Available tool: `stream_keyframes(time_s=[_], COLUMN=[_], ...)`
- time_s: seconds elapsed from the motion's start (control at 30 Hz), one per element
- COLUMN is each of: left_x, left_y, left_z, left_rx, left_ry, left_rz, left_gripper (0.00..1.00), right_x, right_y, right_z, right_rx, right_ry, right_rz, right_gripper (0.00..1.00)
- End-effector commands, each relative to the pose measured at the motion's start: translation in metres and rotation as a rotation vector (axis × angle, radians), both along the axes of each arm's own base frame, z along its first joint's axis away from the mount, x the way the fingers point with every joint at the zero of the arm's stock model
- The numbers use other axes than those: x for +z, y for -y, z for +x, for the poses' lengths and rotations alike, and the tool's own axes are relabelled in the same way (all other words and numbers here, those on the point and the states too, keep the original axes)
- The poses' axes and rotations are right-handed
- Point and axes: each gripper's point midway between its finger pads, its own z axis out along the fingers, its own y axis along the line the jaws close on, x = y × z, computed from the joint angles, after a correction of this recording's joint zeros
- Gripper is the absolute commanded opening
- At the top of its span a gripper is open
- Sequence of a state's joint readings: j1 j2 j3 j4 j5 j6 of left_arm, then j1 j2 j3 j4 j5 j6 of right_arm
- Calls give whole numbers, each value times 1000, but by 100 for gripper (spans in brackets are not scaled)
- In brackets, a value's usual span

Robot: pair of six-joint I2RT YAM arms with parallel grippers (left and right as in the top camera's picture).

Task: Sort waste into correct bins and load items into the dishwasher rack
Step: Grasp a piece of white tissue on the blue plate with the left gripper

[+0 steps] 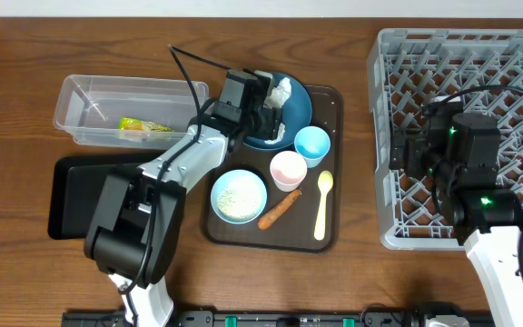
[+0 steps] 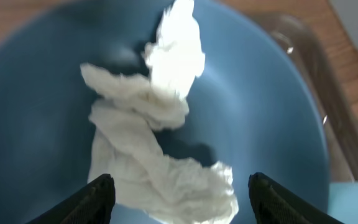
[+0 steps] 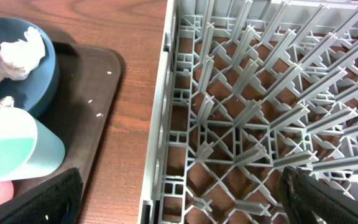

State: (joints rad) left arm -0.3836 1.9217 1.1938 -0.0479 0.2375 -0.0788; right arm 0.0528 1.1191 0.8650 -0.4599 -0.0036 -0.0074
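Observation:
Crumpled white tissue (image 2: pixel 154 143) lies on the dark blue plate (image 2: pixel 260 106). My left gripper (image 2: pixel 182 205) is open just above it, the tissue's near end between the fingertips, unclamped. From overhead, this gripper (image 1: pixel 276 111) hovers over the plate (image 1: pixel 296 107) on the brown tray. The yellow-green wrapper (image 1: pixel 145 126) lies in the clear tub (image 1: pixel 125 109); the black tray (image 1: pixel 73 195) sits below it. Rice fills the bowl (image 1: pixel 238 195), beside an orange stick (image 1: pixel 280 209), spoon (image 1: pixel 322 204), pink cup (image 1: pixel 288 169) and blue cup (image 1: pixel 312 143). My right gripper (image 1: pixel 398 150) hangs open over the grey rack (image 1: pixel 461 54).
The brown tray (image 1: pixel 332 98) holds the dishes between the bins and the rack. In the right wrist view the rack's left wall (image 3: pixel 160 124) runs under my right gripper (image 3: pixel 182 199), with a strip of bare wood between it and the tray (image 3: pixel 98 99).

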Motion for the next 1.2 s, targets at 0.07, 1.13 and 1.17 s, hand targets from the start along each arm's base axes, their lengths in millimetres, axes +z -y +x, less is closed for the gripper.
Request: stream_keyframes(time_s=[0.07,1.13,1.17], left_x=[-11,9,18], left_y=[9,5,2], left_z=[-11,-3,-1], left_rx=[-23,7,16], left_ry=[-53,13,28], left_rz=[10,30,24], left_gripper=[71,13,12], right_x=[9,8,8], right_y=[-2,-1,-1], right_z=[3,2,2], right_rx=[-6,-6,-6], right_ry=[19,15,15], right_rz=[10,9,9], right_gripper=[99,99,99])
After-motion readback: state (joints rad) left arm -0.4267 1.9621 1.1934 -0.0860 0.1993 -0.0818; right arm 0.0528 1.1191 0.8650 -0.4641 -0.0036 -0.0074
